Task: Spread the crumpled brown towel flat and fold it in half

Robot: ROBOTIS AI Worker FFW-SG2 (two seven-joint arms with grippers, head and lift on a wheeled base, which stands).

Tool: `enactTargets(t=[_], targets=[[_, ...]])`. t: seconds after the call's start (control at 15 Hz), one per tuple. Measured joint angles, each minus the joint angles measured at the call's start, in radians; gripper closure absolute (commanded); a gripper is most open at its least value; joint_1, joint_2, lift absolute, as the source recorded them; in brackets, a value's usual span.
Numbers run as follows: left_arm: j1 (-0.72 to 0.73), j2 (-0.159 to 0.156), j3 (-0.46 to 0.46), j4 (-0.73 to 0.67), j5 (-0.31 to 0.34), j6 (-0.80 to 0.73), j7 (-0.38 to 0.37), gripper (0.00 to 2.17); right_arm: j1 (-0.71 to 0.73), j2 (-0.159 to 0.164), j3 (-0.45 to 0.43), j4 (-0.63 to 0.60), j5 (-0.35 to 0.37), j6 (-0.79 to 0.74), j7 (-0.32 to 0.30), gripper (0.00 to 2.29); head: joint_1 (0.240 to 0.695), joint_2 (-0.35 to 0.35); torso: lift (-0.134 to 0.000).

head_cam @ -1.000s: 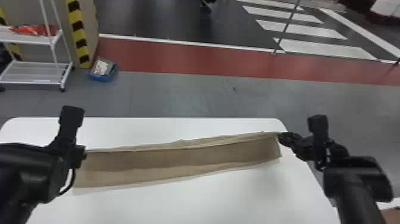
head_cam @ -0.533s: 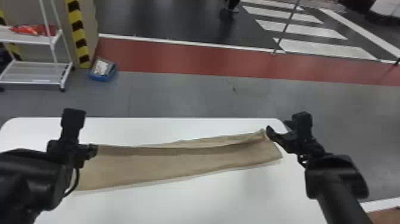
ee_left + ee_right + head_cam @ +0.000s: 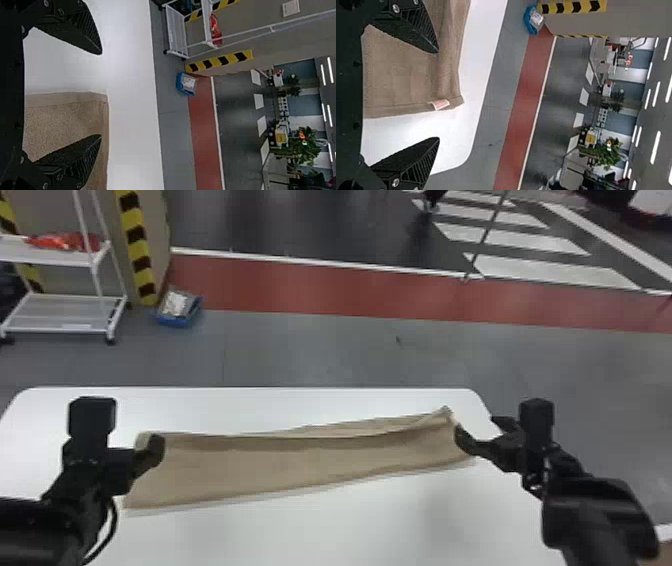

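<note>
Probably nearing the end of the fold, with the long brown cloth towel (image 3: pixel 290 465) lying as a narrow strip on the smooth white desk (image 3: pixel 320 535), between both sets of jaws. Next, perhaps even up the rumpled far layers, then back away. Spread wide and empty at the left black gripper (image 3: pixel 100 94), partly over the towel's end; equally wide and empty at the right black gripper (image 3: pixel 438 95), beside the opposite end.

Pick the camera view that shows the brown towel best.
Head view: it takes in nearly the whole towel lengthwise, though the left tool covers a bit. The left wrist view shows its left end; the right wrist view shows its right end, with a small label near a corner.
</note>
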Motion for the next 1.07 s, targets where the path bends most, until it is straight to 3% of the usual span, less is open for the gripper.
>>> enactTargets(t=[0.13,0.47,0.87,1.07], targets=[[0.024,0.000,0.039,-0.031,0.043,0.075,-0.035,0.25,0.068,-0.005,-0.013,-0.043,0.003,-0.055,0.039,0.22,0.695,-0.247,0.000],[0.028,0.002,0.087,-0.082,0.116,0.347,-0.035,0.46,0.122,-0.036,-0.058,-0.037,-0.002,-0.129,0.043,0.22,0.695,-0.285,0.000],[0.029,0.003,0.102,-0.085,0.131,0.429,-0.031,0.45,0.136,-0.042,-0.072,-0.041,-0.007,-0.152,0.044,0.21,0.695,-0.298,0.000],[0.023,0.003,0.100,-0.064,0.132,0.428,-0.038,0.46,0.134,-0.042,-0.060,-0.025,0.026,-0.182,0.025,0.21,0.695,-0.295,0.000]])
